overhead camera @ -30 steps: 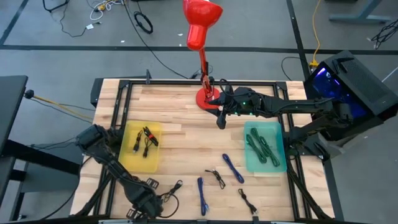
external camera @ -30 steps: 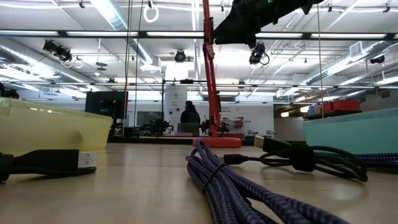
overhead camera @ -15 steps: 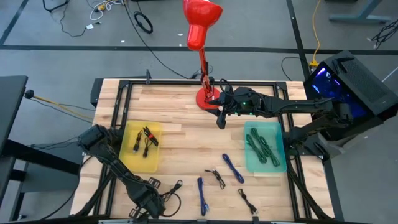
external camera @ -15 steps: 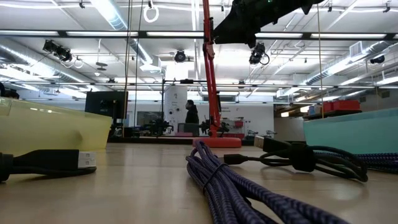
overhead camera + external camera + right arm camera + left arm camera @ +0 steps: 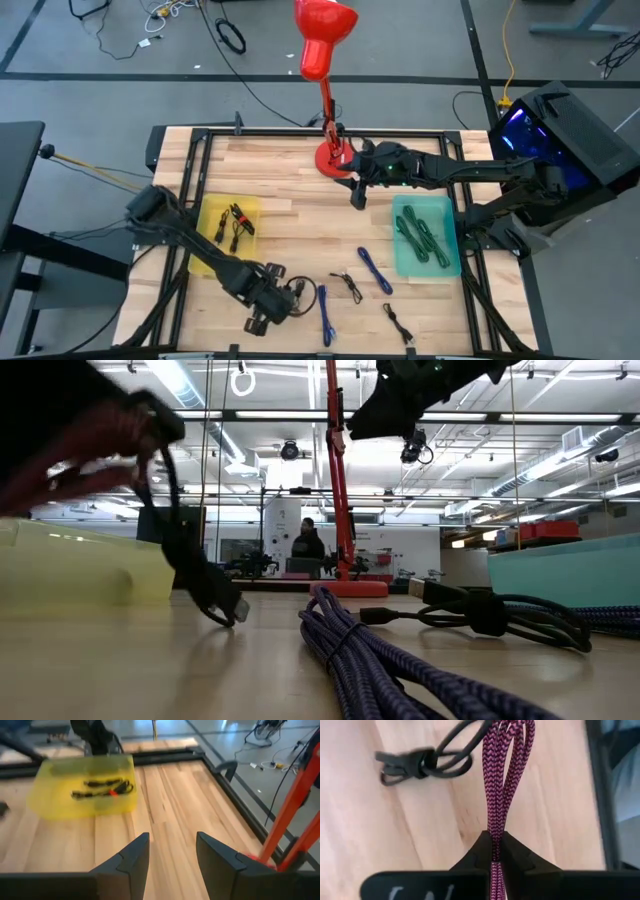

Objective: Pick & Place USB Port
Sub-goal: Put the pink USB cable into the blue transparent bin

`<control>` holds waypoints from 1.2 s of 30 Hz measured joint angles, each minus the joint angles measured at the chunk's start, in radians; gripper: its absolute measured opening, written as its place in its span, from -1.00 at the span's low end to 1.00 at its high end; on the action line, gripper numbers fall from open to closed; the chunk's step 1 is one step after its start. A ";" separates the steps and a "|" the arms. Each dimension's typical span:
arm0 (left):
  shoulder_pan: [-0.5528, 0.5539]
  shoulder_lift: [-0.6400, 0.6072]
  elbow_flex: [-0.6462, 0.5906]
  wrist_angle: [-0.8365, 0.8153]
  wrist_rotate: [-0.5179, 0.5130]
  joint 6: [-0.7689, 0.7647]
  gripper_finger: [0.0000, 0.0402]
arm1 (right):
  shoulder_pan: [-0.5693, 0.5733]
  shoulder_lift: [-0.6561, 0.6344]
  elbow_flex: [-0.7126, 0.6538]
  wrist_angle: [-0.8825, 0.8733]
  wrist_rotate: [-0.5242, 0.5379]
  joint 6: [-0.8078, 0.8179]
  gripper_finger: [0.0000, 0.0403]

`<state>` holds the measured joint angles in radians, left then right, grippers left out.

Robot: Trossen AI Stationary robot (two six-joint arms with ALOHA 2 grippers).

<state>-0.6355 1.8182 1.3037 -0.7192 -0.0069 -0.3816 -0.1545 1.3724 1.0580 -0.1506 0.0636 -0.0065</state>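
Wooden counter (image 5: 300,235) on a grey floor, red lamp (image 5: 323,50) at the far edge.

High view: left hand (image 5: 268,300) low at the near edge, black cable (image 5: 300,291) dangling beside it, blue cable (image 5: 324,315) just beyond, yellow bin (image 5: 205,255) back along the arm. Right hand (image 5: 356,195) hovering near the lamp base, green bin (image 5: 398,258) beside it.

Low view: black cable (image 5: 205,585) hanging from above, plug (image 5: 232,610) grazing the wood.

Left wrist view: left hand (image 5: 494,851) clenched on a folded purple braided cable (image 5: 504,775), long axis running straight out from the fingertips, loop end out of frame.

Right wrist view: right hand (image 5: 171,847) released, empty.

Likely risk: black cable tangled in, dragged into the wrong bin.
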 joint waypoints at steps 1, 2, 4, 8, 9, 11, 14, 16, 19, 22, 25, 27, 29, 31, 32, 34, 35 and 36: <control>0.005 -0.013 0.011 0.005 -0.008 0.006 -0.92 | -0.002 0.000 0.000 -0.017 0.001 -0.008 -0.18; 0.006 -0.028 0.021 0.011 -0.028 0.012 -0.92 | -0.003 0.000 0.000 -0.032 0.001 -0.010 -0.18; 0.009 -0.060 0.036 0.011 -0.081 0.044 -0.92 | -0.008 0.000 0.000 -0.053 0.000 -0.009 -0.18; 0.027 -0.106 0.037 -0.031 -0.260 0.137 -0.92 | -0.009 0.000 0.000 -0.069 0.000 -0.012 -0.18; 0.035 -0.117 0.037 -0.027 -0.302 0.154 -0.92 | -0.009 0.000 0.000 -0.067 0.000 -0.014 -0.18; 0.062 -0.140 0.037 -0.039 -0.391 0.159 -0.92 | -0.009 0.000 0.000 -0.064 0.000 -0.030 -0.18; 0.110 -0.171 0.037 -0.031 -0.521 0.180 -0.92 | -0.008 0.000 0.000 -0.065 -0.004 -0.042 -0.18; 0.144 -0.197 0.037 -0.017 -0.606 0.203 -0.92 | -0.008 0.000 0.000 -0.066 -0.019 -0.044 -0.18; 0.199 -0.247 0.037 -0.003 -0.702 0.240 -0.92 | -0.008 0.000 0.000 -0.051 -0.058 -0.051 -0.18; 0.256 -0.297 0.035 0.049 -0.740 0.263 -0.92 | -0.008 0.000 0.000 -0.027 -0.100 -0.059 -0.18; 0.307 -0.350 0.010 0.177 -0.746 0.348 -0.92 | -0.004 0.000 0.000 0.027 -0.108 -0.072 -0.18; 0.342 -0.380 -0.016 0.252 -0.734 0.418 -0.92 | 0.003 0.000 0.000 0.073 -0.109 -0.093 -0.18; 0.379 -0.410 -0.052 0.363 -0.709 0.468 -0.92 | 0.012 0.000 0.000 0.120 -0.109 -0.119 -0.18; 0.414 -0.434 -0.090 0.465 -0.668 0.506 -0.92 | 0.021 0.000 0.000 0.179 -0.109 -0.132 -0.18; 0.429 -0.441 -0.109 0.519 -0.641 0.529 -0.92 | 0.023 0.000 0.000 0.207 -0.111 -0.133 -0.18; 0.459 -0.447 -0.139 0.593 -0.617 0.576 -0.92 | 0.027 0.000 0.000 0.253 -0.139 -0.134 -0.18; 0.471 -0.447 -0.150 0.623 -0.615 0.583 -0.92 | 0.028 0.000 0.000 0.271 -0.159 -0.134 -0.18; 0.485 -0.447 -0.158 0.647 -0.613 0.597 -0.92 | 0.028 0.000 0.000 0.282 -0.168 -0.137 -0.18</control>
<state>-0.1506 1.3713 1.1454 -0.0721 -0.6196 0.2151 -0.1268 1.3725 1.0577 0.1316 -0.1047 -0.1432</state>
